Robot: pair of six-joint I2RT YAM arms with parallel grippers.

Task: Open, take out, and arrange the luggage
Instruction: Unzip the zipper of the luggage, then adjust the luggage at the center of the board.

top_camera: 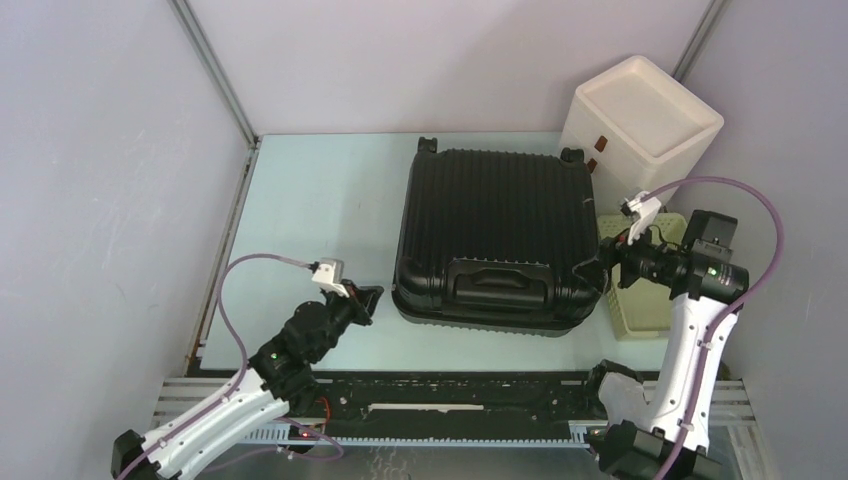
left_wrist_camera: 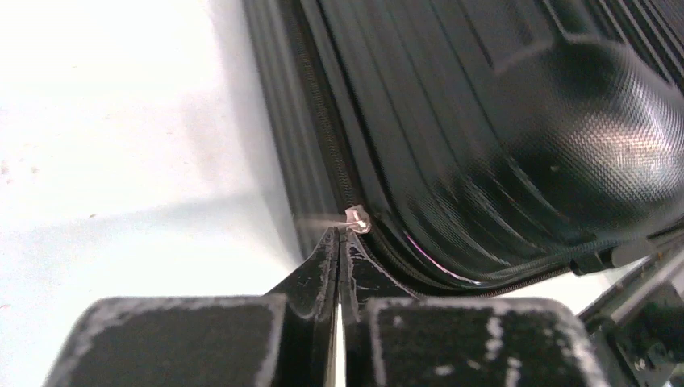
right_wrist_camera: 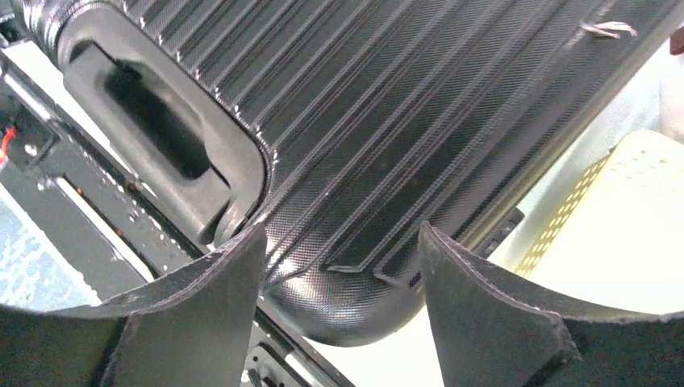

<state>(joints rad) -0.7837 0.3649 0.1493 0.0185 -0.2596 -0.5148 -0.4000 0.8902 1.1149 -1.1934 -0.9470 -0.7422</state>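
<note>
Barely started tbh: the luggage [top_camera: 490,235] lies flat on the tabletop [top_camera: 320,200], lid down. My left end effector [left_wrist_camera: 339,242] is pinched together at the zipper pull [left_wrist_camera: 356,219], and my right end effector [top_camera: 603,270] is spread around its near right corner. Unzipping and unpacking are all left.

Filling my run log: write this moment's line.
luggage: closed, flat | left gripper: shut, at zipper pull | right gripper: open, straddling near-right corner

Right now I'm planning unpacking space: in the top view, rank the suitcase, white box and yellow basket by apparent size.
1. Black suitcase, clearly largest.
2. White box.
3. Yellow basket, smallest as seen, but the right arm covers part of it.
</note>
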